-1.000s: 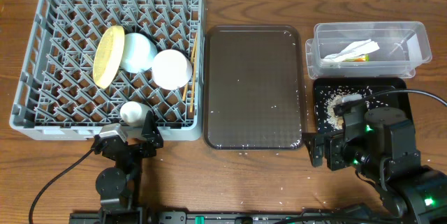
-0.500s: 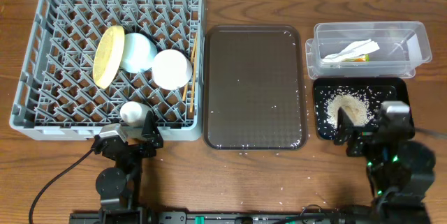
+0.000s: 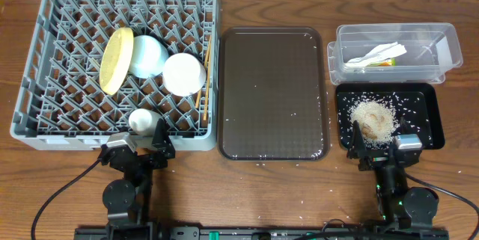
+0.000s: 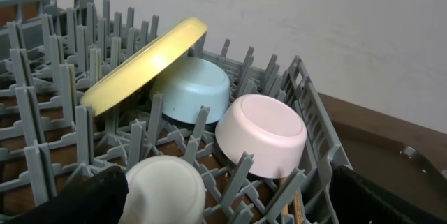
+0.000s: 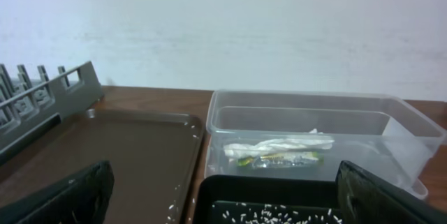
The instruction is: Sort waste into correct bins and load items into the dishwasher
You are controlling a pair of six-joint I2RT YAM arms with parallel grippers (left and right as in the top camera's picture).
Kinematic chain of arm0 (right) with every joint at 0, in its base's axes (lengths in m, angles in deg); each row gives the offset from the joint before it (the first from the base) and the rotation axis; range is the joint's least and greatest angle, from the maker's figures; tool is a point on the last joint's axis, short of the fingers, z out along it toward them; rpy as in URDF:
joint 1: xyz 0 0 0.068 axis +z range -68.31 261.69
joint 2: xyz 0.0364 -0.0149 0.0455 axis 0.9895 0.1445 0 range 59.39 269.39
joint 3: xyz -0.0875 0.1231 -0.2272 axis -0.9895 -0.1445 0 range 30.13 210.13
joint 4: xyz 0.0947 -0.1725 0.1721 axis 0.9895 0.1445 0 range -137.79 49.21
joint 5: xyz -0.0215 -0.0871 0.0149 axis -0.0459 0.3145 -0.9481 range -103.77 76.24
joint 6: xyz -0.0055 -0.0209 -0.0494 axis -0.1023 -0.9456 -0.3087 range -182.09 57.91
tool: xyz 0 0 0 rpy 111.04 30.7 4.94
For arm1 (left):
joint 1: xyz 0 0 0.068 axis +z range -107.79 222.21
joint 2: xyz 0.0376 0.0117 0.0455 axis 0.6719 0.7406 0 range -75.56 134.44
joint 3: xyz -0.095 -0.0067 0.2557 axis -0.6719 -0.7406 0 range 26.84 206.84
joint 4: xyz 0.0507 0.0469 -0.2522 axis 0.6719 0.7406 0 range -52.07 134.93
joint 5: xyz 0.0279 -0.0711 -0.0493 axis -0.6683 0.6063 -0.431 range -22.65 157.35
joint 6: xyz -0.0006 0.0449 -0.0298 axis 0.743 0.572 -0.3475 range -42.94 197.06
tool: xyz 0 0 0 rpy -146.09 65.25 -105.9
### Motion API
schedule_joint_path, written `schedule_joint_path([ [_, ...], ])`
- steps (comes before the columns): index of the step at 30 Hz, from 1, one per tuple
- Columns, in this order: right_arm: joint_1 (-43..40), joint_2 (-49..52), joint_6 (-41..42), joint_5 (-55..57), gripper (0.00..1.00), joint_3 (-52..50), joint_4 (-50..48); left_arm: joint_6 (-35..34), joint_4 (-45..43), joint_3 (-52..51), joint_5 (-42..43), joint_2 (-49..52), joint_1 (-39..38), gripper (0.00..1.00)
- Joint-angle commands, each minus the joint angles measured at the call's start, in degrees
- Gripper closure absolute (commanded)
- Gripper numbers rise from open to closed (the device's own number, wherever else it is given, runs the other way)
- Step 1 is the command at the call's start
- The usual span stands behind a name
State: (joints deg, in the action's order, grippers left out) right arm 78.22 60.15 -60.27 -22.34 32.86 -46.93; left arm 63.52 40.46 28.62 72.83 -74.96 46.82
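Right pincer (image 3: 382, 144) has pulled back to the lower right, fingers spread, empty, uncovering rice scraps (image 3: 374, 117) heaped in the black tray (image 3: 434, 117). Napkin (image 3: 382, 51) and wrapper (image 3: 383, 62) lie in the clear tub (image 3: 449, 42) above. Plate (image 3: 116, 60), blue bowl (image 3: 151, 57), white bowl (image 3: 184, 74), cup (image 3: 142, 120) sit in the rack (image 3: 45, 38), upper left. Sorting looks done.

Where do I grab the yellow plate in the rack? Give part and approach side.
Take the yellow plate by its upper rim, coming from above. It stands on edge in the rack, leaning over the light blue bowl, so likely only that thin rim is free.
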Motion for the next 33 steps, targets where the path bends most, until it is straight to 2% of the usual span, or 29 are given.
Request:
schedule_joint_path([
  [1,-0.22,-0.48,-1.07,-1.33,0.01,-2.40,-1.20,-0.09,0.83,-1.55,0.48,-0.37,-0.07,0.07],
  [10,-0.22,-0.46,-1.07,-1.31,0.01,-2.40,2.78,-0.09,0.83,-1.55,0.48,-0.37,-0.07,0.07],
  [33,-0.22,-0.26,-1.07,-1.33,0.01,-2.40,2.56,-0.09,0.83,-1.55,0.48,-0.37,-0.07,0.07],
])
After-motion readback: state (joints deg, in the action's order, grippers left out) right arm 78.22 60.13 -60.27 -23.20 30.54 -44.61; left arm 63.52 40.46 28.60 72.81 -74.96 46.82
